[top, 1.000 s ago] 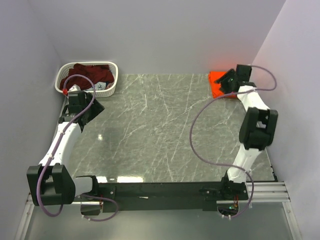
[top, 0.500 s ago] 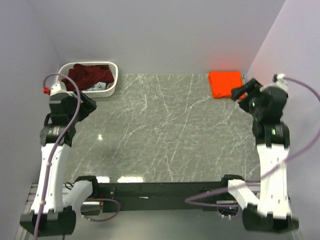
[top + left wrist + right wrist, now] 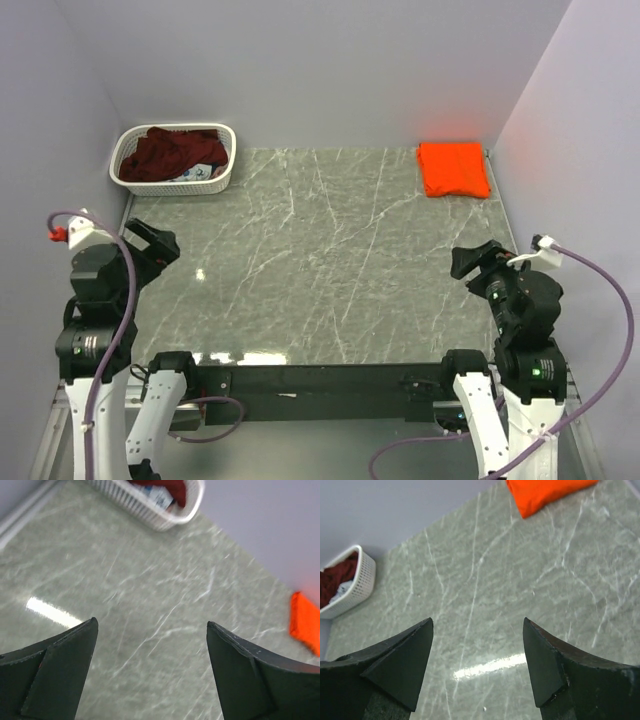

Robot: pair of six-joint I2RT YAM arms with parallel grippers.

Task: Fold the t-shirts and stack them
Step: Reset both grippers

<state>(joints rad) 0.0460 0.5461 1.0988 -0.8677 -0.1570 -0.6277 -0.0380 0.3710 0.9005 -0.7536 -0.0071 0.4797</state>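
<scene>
A grey, white-veined stone surface [image 3: 320,250] fills most of the top view, closed in by pale lilac walls [image 3: 300,70] at the back and on both sides. The left arm [image 3: 95,310] stands folded up at the near left corner and the right arm [image 3: 525,330] at the near right corner, each trailing a purple cable [image 3: 600,290]. Both are well apart from the cloth at the far end. A white lattice basket [image 3: 222,172] sits at the far left corner, against the back wall. The maroon t-shirt [image 3: 165,155] lies crumpled inside it, piled to the rim, with a bit of pale printed cloth [image 3: 203,172] showing beside it. The orange t-shirt [image 3: 453,169] lies in the far right corner of the surface, folded into a neat flat rectangle close to the back wall and the right wall. The left tool [image 3: 151,625] hangs above the near left part of the surface; in its wrist view the two dark fingers [image 3: 55,665] stand wide apart with only bare stone between them. The right tool [image 3: 477,622] hangs above the near right part, its fingers [image 3: 560,665] likewise spread apart and gripping nothing, with the orange t-shirt seen far ahead of it.
</scene>
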